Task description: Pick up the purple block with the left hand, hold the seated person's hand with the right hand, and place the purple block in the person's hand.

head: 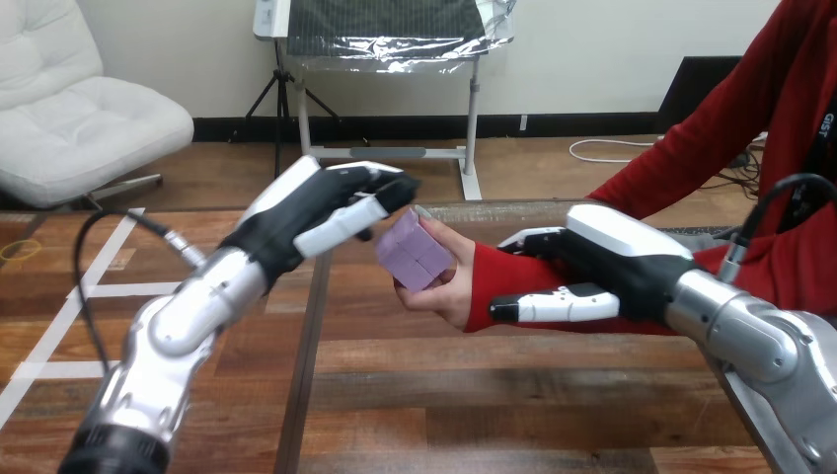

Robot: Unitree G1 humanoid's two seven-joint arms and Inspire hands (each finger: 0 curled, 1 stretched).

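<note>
Nearest, in the head view, the robot's left hand (326,212) reaches from the bench's (474,395) near left to the purple block (415,254) above the bench's middle; it does not grip the block. The block lies in the person's hand (446,291). The right hand (602,267) is open at the person's wrist (494,284).

Scanning for lettering now, and one thing comes up: "GIST" on the person's lanyard, at the right edge.
</note>
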